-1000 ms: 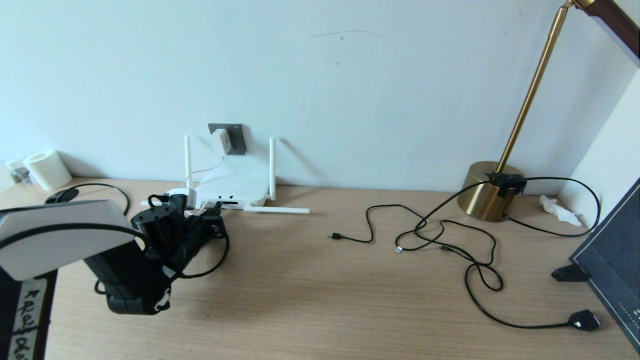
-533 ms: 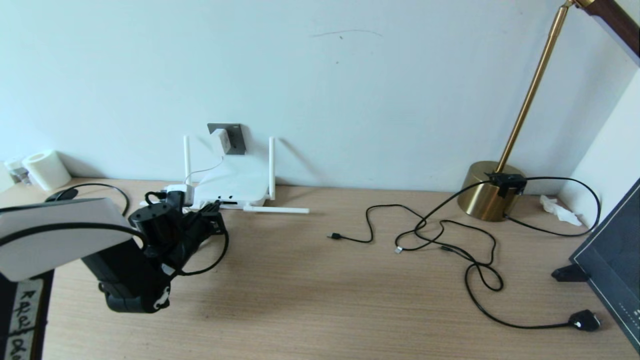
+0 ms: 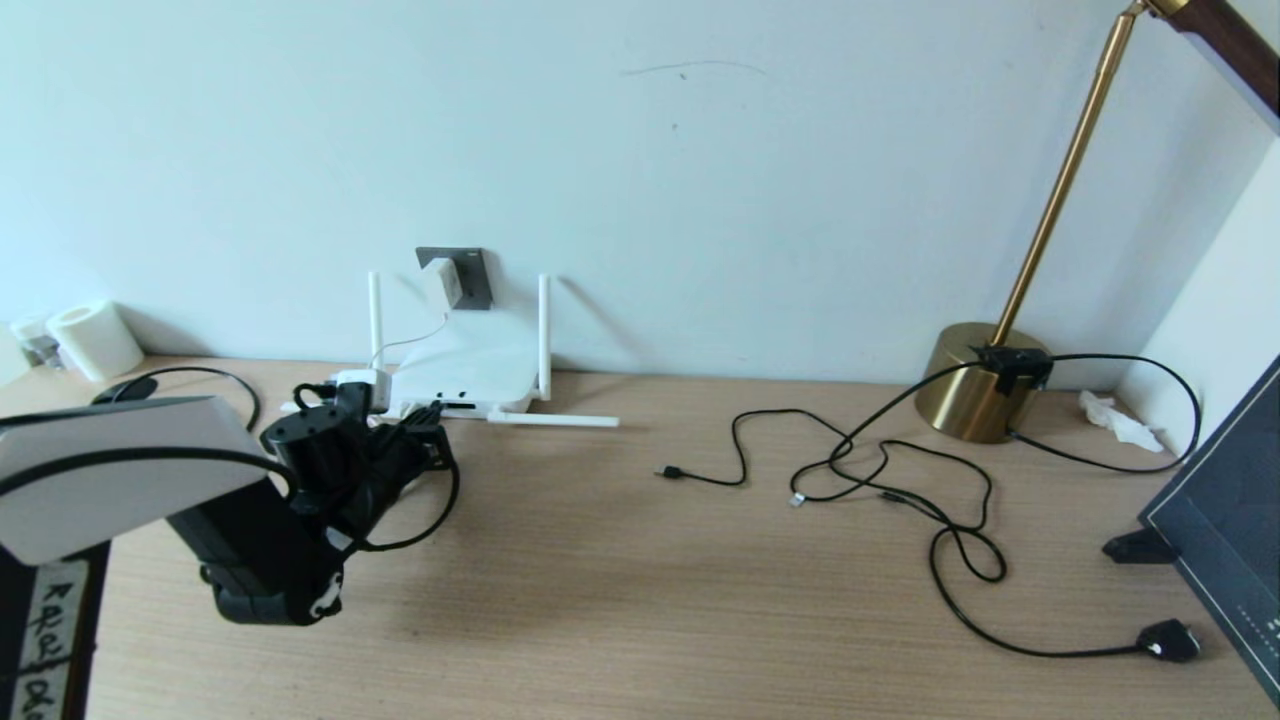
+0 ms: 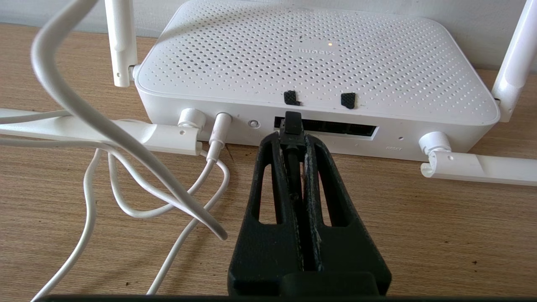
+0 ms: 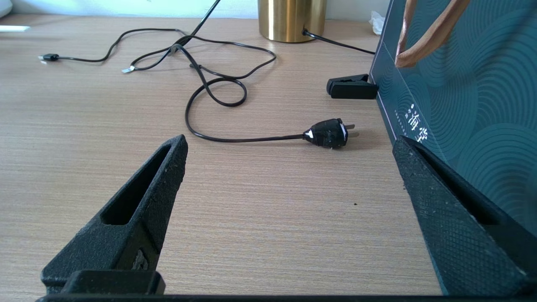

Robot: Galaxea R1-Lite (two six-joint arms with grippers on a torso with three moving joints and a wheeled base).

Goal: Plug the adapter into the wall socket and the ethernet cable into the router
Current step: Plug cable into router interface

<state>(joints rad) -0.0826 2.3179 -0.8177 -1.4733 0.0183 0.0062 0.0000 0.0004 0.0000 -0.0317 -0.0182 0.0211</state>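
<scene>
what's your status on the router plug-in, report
Left gripper shut on ethernet cable plug, at router port strip. Right gripper open, idle. Adapter in wall socket. Nothing blocking.

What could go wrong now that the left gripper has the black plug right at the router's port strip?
1. The left gripper, shut on the ethernet cable, holds the plug at the left end of the port strip; a slightly skewed push could jam it on the edge.
2. The router rests loose on the desk, so pushing may slide it toward the wall.
3. The thin white cord loops beside the gripper and could snag.
</scene>
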